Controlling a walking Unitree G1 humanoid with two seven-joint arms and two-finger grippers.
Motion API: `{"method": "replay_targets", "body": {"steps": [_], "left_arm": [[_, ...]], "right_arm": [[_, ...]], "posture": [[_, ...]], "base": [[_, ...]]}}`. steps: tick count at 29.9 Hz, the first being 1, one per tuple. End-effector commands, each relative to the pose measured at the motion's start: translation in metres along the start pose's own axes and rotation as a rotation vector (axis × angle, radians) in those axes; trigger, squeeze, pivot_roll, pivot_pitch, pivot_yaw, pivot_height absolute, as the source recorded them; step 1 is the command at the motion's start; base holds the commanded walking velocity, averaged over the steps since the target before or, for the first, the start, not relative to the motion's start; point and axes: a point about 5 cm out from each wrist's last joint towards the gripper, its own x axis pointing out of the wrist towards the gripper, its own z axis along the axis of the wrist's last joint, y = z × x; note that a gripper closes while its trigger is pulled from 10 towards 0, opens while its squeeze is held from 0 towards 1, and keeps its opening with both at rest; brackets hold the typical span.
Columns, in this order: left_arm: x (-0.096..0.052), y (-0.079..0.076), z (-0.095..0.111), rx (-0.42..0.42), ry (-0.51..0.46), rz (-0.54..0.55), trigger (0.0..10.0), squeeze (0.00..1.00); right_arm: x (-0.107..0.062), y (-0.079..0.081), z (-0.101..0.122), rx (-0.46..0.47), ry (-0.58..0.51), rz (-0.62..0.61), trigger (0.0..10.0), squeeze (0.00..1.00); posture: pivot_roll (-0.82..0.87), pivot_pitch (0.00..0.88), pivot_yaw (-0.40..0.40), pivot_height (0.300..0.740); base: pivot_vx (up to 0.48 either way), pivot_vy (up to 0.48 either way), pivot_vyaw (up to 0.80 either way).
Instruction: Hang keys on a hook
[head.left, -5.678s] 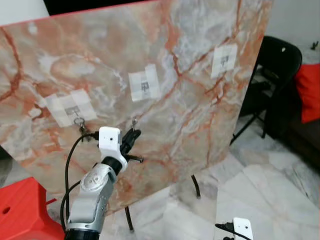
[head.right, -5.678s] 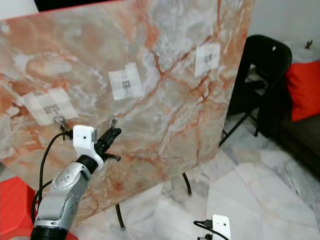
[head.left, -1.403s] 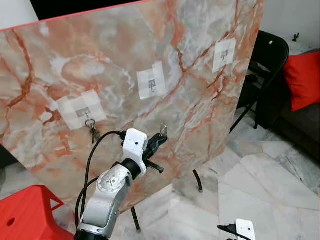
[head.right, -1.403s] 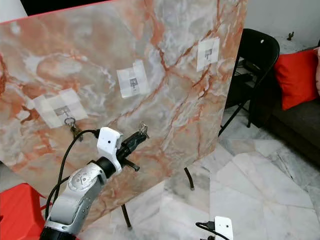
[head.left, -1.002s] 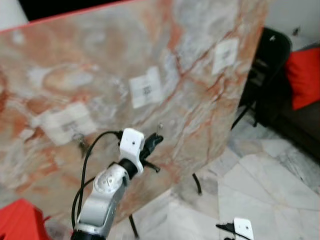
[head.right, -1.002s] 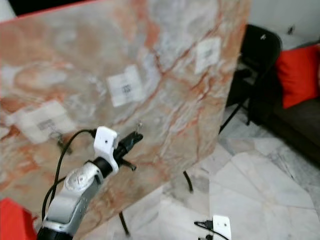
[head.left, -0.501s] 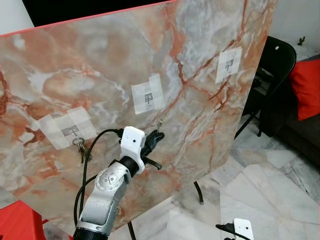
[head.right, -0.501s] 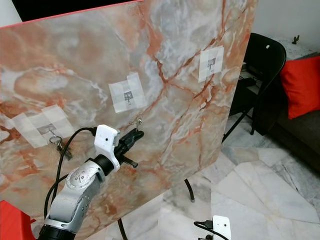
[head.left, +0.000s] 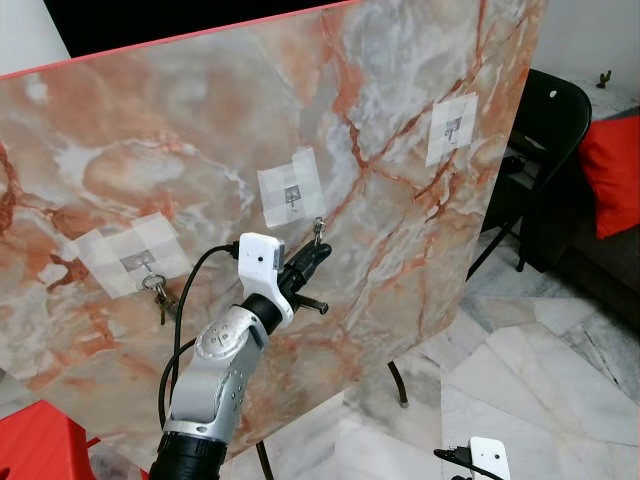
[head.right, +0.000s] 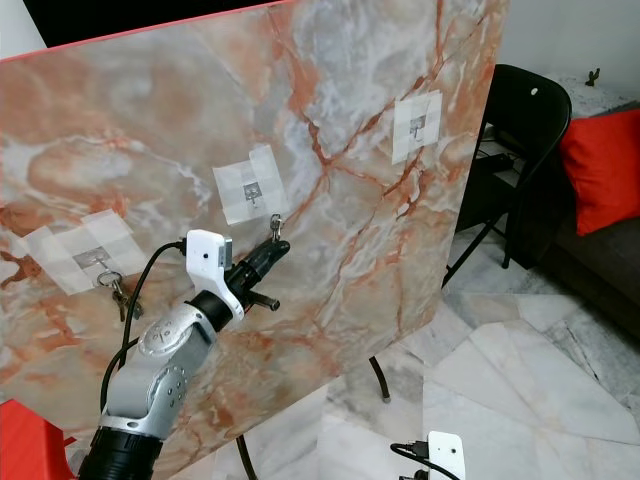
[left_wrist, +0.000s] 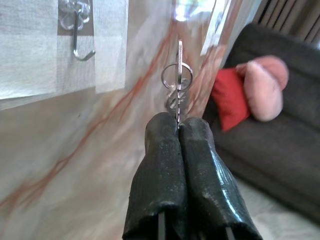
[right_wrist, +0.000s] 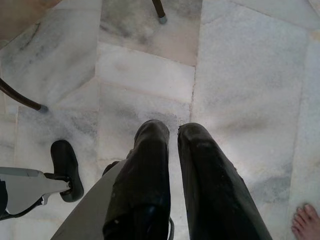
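Keys (left_wrist: 177, 82) clamped in left hand (head.left: 318, 250), raised just below middle hook (left_wrist: 79, 37) on marble board (head.left: 400, 230). Next: lift ring over hook tip, then release.

Head eyes: looked forward and down from my head at the leaning marble board (head.left: 400, 150), side by side, sharing nearly the same scene.
Left wrist: looked along my shut left jaws, close to the board's middle hook (left_wrist: 77, 37), which both eyes also saw.
Right wrist: faced straight down along my right jaws at the marble floor (right_wrist: 240, 75), low.
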Motion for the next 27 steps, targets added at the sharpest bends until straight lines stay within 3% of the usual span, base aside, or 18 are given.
{"method": "replay_targets", "body": {"steps": [1, 13, 27], "left_arm": [[0.003, 0.003, 0.003, -0.042, -0.009, -0.002, 10.0, 0.0], [0.004, 0.011, 0.006, -0.222, -0.058, 0.07, 10.0, 0.0], [0.004, 0.012, 0.0, -0.315, -0.032, 0.087, 10.0, 0.0]], "right_arm": [[0.0, 0.002, -0.002, 0.003, 0.005, 0.005, 10.0, 0.0], [0.0, 0.001, -0.001, 0.002, 0.004, 0.004, 10.0, 0.0], [0.0, 0.001, -0.001, 0.001, 0.004, 0.004, 10.0, 0.0]], "posture": [[-0.05, 0.0, 0.041, 0.734], [-0.05, 0.0, 0.038, 0.734], [-0.05, 0.0, 0.038, 0.734]], "base": [[0.0, 0.0, 0.0], [0.0, 0.0, 0.0], [0.0, 0.0, 0.0]]}}
